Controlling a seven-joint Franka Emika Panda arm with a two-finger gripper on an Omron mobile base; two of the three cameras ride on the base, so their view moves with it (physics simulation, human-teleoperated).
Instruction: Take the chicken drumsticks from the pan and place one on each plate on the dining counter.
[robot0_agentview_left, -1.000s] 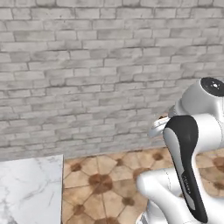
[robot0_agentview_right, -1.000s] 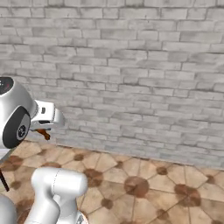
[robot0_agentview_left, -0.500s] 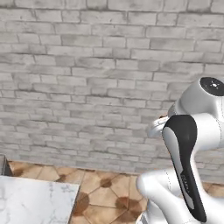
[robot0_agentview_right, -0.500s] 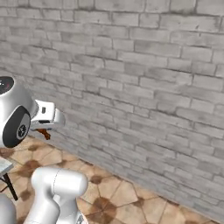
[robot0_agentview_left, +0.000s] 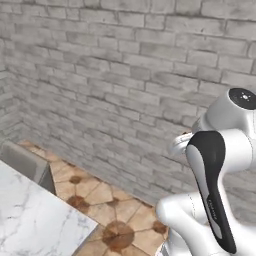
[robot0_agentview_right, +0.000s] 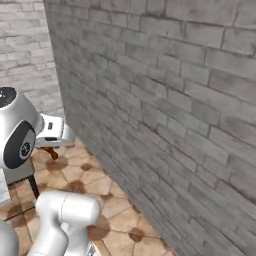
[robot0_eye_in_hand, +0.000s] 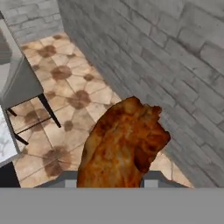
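Gripping drumstick (robot0_eye_in_hand: 122, 144) in claw (robot0_eye_in_hand: 111, 183) (clamped tight), brick wall (robot0_eye_in_hand: 166, 65) close by, tiled floor (robot0_eye_in_hand: 70, 87) open below.

You see the drumstick (robot0_eye_in_hand: 124, 146) hiding the jaws, its lower end cut off at the hand view's bottom. Beside the brick wall (robot0_agentview_left: 125, 90), the table (robot0_agentview_left: 35, 220) and grey stool (robot0_eye_in_hand: 22, 83) run past frame edges.

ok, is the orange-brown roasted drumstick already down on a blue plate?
No: in the hand view the orange-brown roasted drumstick sits in the gripper, above tiled floor by a grey brick wall.
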